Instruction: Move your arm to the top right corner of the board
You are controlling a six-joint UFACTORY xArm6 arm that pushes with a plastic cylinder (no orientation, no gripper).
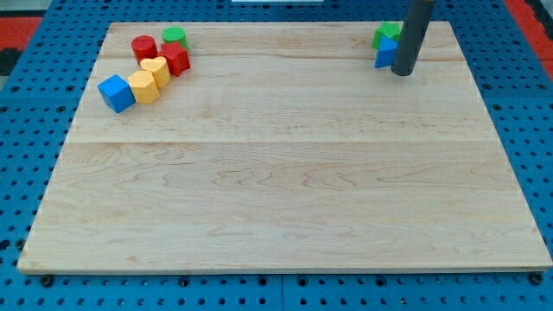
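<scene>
Item: my tip (402,73), a bare rod with no jaws and holding nothing, near the wooden board's (285,216) top right corner, touching a blue block (385,54) in front of a green block (384,34); you'd judge them light, rigid, easily nudged, pushable only.

blue perforated base (26,112), studded with rows of small holes, seen on all sides of a pale wooden board (285,190); red patches (527,13) glimpsed at the view's top corners.
</scene>
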